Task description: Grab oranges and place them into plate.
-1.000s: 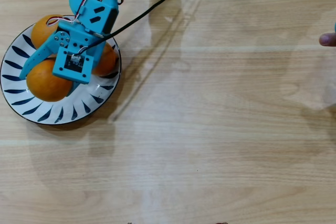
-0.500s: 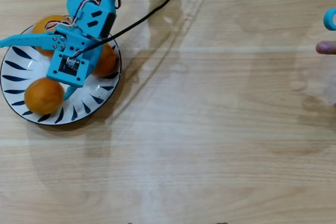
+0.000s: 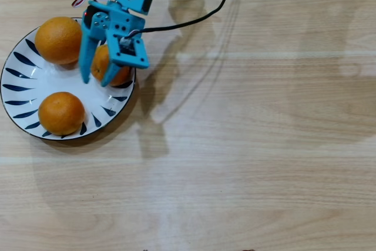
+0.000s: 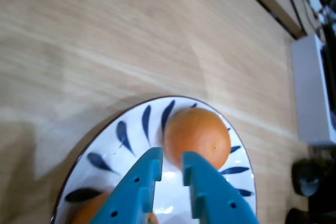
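Three oranges point(image 3: 58, 40) point(image 3: 61, 113) point(image 3: 111, 66), one plate point(image 3: 23, 80), one gripper point(image 3: 96, 80).

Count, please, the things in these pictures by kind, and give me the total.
Oranges: 3, all lying on the plate: one large, one near the lower rim, one partly under the pincer.
Plates: 1.
Robot pincers: 1, holding nothing.
Black cables: 1.
Total: 6.

three oranges point(image 3: 59, 40) in plate point(image 3: 23, 77), hand point(image 3: 96, 80) above

A pale wood-grain table point(image 3: 247, 163) under soft light, with a grey box point(image 4: 312, 93) past its edge.
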Controlling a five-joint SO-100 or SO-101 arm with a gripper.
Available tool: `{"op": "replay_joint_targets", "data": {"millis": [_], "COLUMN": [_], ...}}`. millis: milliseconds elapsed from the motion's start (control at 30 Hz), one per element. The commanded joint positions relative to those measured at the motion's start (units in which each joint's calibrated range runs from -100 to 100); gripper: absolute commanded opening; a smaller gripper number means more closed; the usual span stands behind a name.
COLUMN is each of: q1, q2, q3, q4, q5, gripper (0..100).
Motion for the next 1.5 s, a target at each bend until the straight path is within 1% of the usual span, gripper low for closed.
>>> {"op": "replay_joint_targets", "data": {"millis": [0, 100, 167, 300, 367, 500, 867, 967, 1100, 1467], "q1": [-3.55, -6.45, -9.19, -15.64, -18.31, -21.21, -21.29, -22.02, -23.79, -23.95], "q2": [-13.46, -21.83, -27.75, -39.41, -45.08, -55.9, -84.47, -83.88, -84.22, -84.05], "q3": [1.39, 3.83, 6.64, 15.69, 20.67, 30.54, 51.91, 56.34, 56.07, 56.61], "q4": [14.21, 24.7, 29.6, 32.86, 33.03, 35.18, 51.17, 51.6, 51.86, 51.26], "q5": [4.75, 9.04, 12.49, 20.64, 22.63, 22.84, 23.0, 23.0, 24.46, 24.04], "gripper": [1, 2, 2, 2, 2, 2, 2, 2, 2, 2]}}
